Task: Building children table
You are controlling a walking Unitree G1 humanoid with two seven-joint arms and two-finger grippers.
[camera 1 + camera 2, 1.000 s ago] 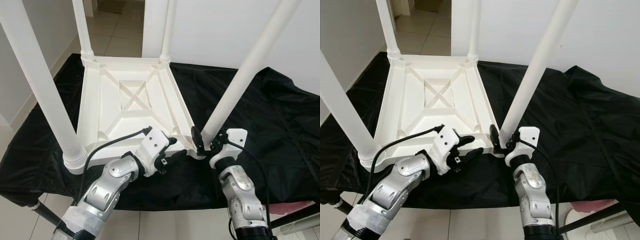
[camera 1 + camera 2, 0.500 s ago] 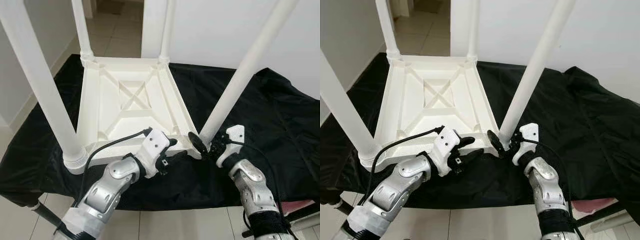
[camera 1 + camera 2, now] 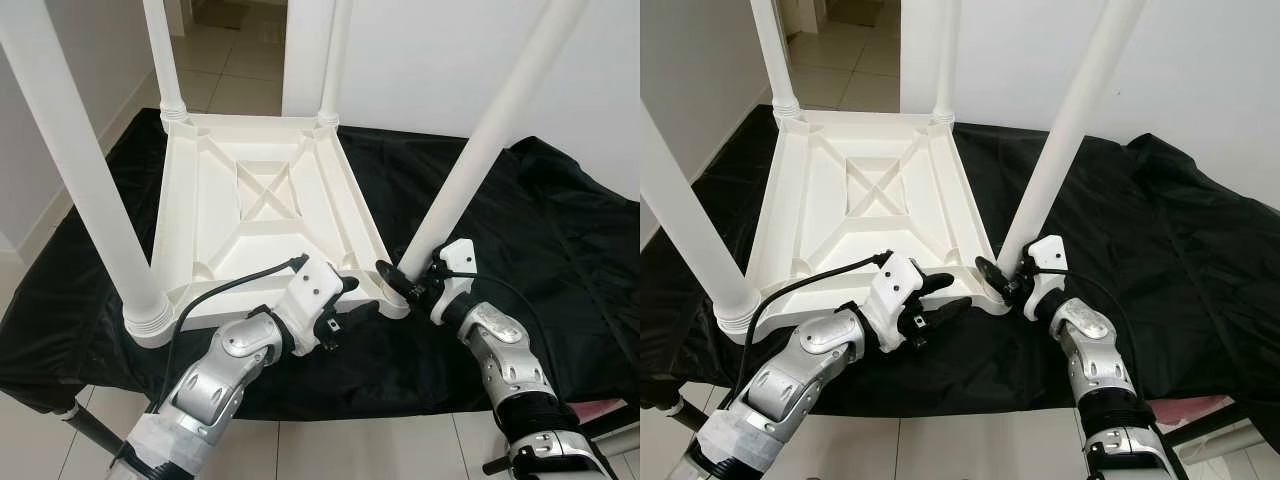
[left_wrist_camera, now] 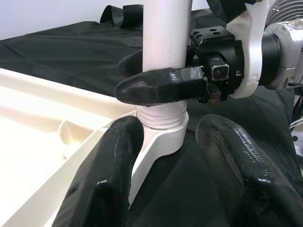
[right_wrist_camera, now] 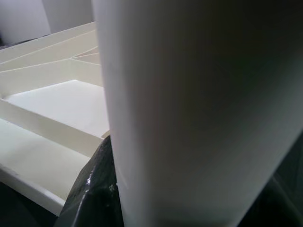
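On the black cloth [image 3: 560, 230], lying upside down: white table [image 3: 260, 210]. At its near right corner, right gripper [image 3: 405, 285] clamping the leg [image 3: 470, 170] base. Left gripper [image 4: 163, 156], seen up close from the wrist, gaping wide beside that corner.

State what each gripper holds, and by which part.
The right gripper clasps the near right table leg just above its threaded base; the left gripper holds nothing.

a black cloth [image 3: 560, 230] covered the low surface, rumpled and creased toward its far right corner. a white children's table [image 3: 262, 214] lay upside down on the cloth toward the left edge, four legs pointing up, its near right corner close to the front edge.
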